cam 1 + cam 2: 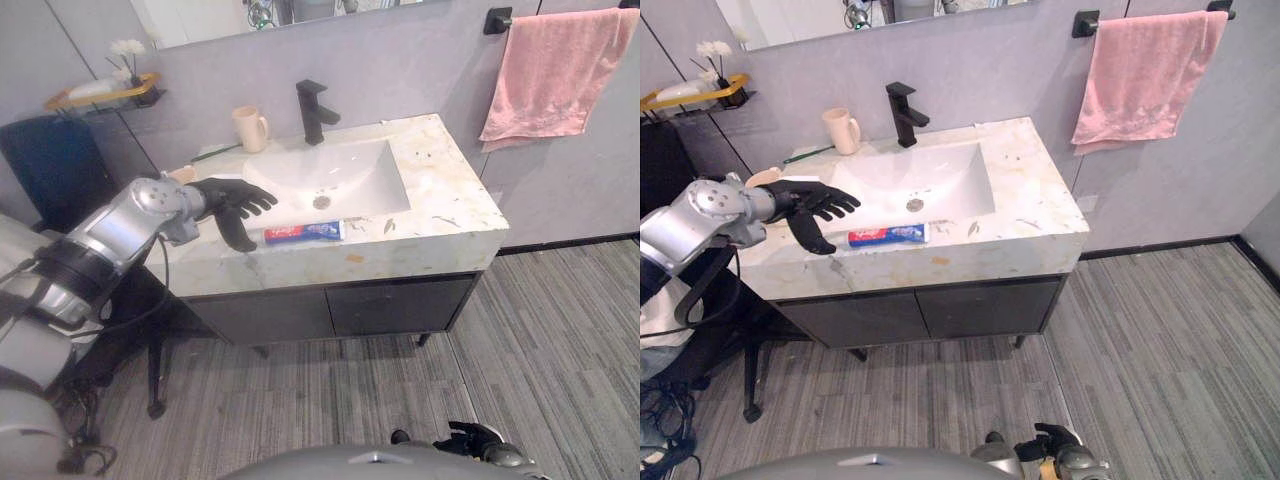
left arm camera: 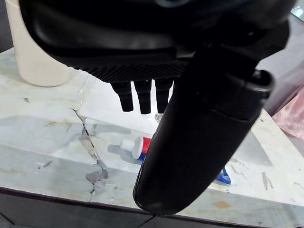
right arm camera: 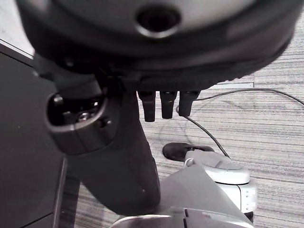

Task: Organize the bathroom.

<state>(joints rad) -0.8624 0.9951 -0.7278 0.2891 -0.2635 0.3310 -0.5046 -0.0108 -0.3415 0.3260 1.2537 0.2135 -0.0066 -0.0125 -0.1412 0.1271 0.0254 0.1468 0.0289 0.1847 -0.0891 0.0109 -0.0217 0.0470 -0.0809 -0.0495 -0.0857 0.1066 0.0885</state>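
**Left hand poised beside the toothpaste**

We see our left hand (image 1: 232,205) over the pale marble countertop (image 1: 440,215), fingers spread wide, holding nothing. Just right of its thumb lies the red, white and blue toothpaste tube (image 1: 304,232), flat along the front edge of the white basin (image 1: 330,172). Our right hand (image 3: 142,156) hangs low, fingers relaxed, empty.
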